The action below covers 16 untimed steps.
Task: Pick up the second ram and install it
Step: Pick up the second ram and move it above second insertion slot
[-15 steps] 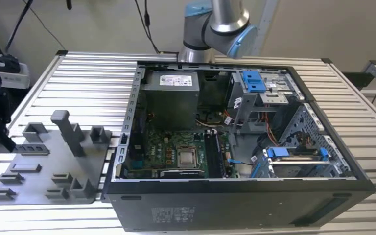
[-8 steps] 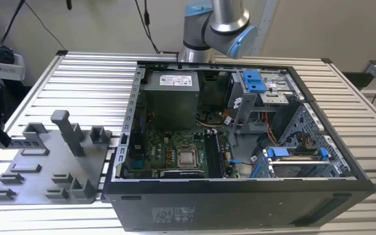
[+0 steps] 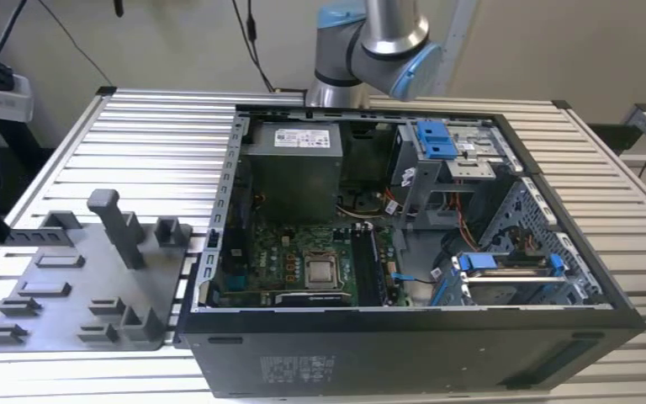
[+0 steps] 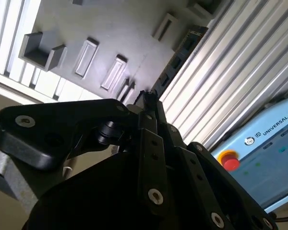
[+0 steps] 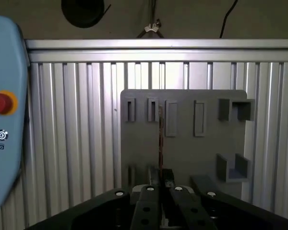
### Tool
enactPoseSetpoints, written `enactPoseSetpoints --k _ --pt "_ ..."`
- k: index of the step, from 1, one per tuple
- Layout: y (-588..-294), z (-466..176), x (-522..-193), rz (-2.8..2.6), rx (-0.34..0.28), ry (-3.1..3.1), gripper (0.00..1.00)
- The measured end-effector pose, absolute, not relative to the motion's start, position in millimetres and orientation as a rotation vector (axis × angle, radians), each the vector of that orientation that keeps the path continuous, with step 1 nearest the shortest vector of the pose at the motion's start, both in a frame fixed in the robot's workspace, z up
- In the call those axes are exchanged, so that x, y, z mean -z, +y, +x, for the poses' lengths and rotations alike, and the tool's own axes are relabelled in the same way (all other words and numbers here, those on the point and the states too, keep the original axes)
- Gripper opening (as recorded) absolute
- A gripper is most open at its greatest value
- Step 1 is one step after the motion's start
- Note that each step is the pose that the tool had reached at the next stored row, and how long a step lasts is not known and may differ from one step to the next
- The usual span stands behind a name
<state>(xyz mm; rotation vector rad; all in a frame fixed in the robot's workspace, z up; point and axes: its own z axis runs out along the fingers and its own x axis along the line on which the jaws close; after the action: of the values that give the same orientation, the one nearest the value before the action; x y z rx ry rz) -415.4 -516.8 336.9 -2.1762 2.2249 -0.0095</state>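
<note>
Dark and seen almost edge-on, the second ram [image 5: 161, 139] juts straight out from the tips of the claw [image 5: 161, 184] in the first wrist view. It shows as a thin line, and its chips and label cannot be made out. The claw's fingers are closed tight on the stick's near end, which is hidden between them.

In the second wrist view the second ram [image 4: 180, 55] runs away from the claw [image 4: 149, 98] as a narrow dark strip. It lies along the line where the grey fixture plate [image 4: 110, 38] meets the ribbed aluminium worktop [image 4: 230, 72]. Whether the stick touches the plate cannot be told.

A pale blue pendant [image 4: 269, 143] with a red button lies off to one side of the claw, cut off by the frame. In the exterior view an open computer case [image 3: 413, 353] stands on the worktop just beside the fixture plate.
</note>
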Motion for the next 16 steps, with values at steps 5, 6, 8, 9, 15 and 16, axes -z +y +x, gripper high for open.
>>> enactPoseSetpoints --k 5,6,8,9,15,16 --pt "-517 -415 -346 -2.176 0.009 2.225 0.14" --pt "-517 -415 -348 -2.176 0.009 2.225 0.14" --pt "-517 -415 -352 -2.176 0.009 2.225 0.14" --pt "-517 -415 -354 -2.176 0.009 2.225 0.14" --pt "-517 -415 -366 -2.176 0.009 2.225 0.14" --pt "-517 -415 -368 -2.176 0.009 2.225 0.14"
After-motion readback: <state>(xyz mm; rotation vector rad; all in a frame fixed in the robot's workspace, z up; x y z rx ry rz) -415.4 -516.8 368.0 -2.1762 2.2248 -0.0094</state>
